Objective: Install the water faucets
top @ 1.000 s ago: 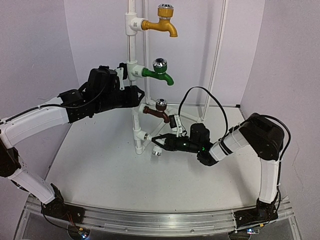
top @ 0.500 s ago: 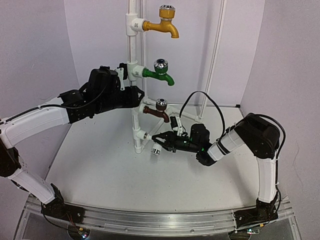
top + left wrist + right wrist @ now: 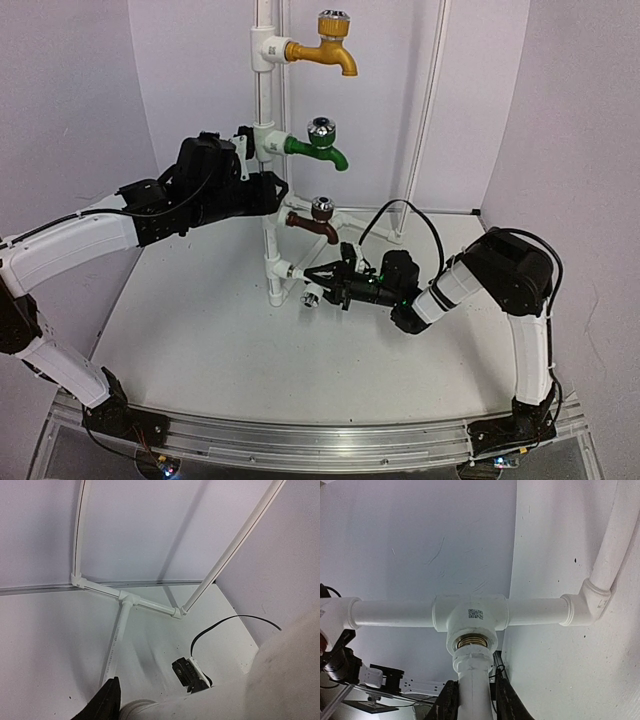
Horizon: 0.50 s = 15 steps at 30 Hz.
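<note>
Pipe stand [image 3: 262, 97]: upright, three coloured taps [image 3: 318, 150] fitted
Left gripper [image 3: 272, 192]: at the pipe, grasp not discernible
Right gripper [image 3: 474, 702]: closed around white faucet [image 3: 471, 672], its end meeting lowest tee socket [image 3: 470, 641]
Risk: tilted entry cross-threads; stand may twist if unsteadied

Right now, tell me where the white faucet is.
Top external view, centre: the white faucet sits in the right gripper, its end at the lowest T-fitting of the pipe stand, below the brown faucet.
</note>
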### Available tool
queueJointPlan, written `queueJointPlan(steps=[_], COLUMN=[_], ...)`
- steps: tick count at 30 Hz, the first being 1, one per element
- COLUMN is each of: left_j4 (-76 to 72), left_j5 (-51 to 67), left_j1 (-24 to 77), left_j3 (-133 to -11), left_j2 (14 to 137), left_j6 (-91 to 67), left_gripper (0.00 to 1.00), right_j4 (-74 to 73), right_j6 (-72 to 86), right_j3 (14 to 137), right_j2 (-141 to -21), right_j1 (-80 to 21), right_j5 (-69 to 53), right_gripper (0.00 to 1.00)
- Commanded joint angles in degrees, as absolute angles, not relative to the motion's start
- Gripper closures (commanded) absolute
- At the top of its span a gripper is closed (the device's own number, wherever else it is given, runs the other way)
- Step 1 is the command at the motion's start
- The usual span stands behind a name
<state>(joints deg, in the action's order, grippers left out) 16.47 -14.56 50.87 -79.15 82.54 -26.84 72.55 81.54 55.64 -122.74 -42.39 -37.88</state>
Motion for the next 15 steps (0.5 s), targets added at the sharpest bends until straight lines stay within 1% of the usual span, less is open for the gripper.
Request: queueJointPlan(steps=[1, 5, 10, 15], left_j4=[17.2, 16.9, 16.6, 16.3], left_j5=[6.0, 7.2, 7.7, 8.3], left_j1=[55.7, 55.4, 55.3, 54.8], left_j3=[-81.4, -81.4, -81.1, -80.8], left_j2=[81.5, 81.6, 81.1, 80.4], left_j6=[-35.2, -35.8, -36.6, -38.0], left_gripper=[1.00, 1.00, 1.00, 1.00], right_j4=[82.4, 84.9, 85.4, 86.0], right_j6=[95.7, 103.5, 117.0, 127.2], right_j3=[61.7, 62.7, 62.6, 59.8], right_j2=[-124.4, -126.0, -127.7, -126.8], right_j1=[-40.1, -40.1, -40.3, -40.8], right_j5=[-27.4, -28.1, -28.4, -26.9], right_gripper=[1.00, 1.00, 1.00, 1.00])
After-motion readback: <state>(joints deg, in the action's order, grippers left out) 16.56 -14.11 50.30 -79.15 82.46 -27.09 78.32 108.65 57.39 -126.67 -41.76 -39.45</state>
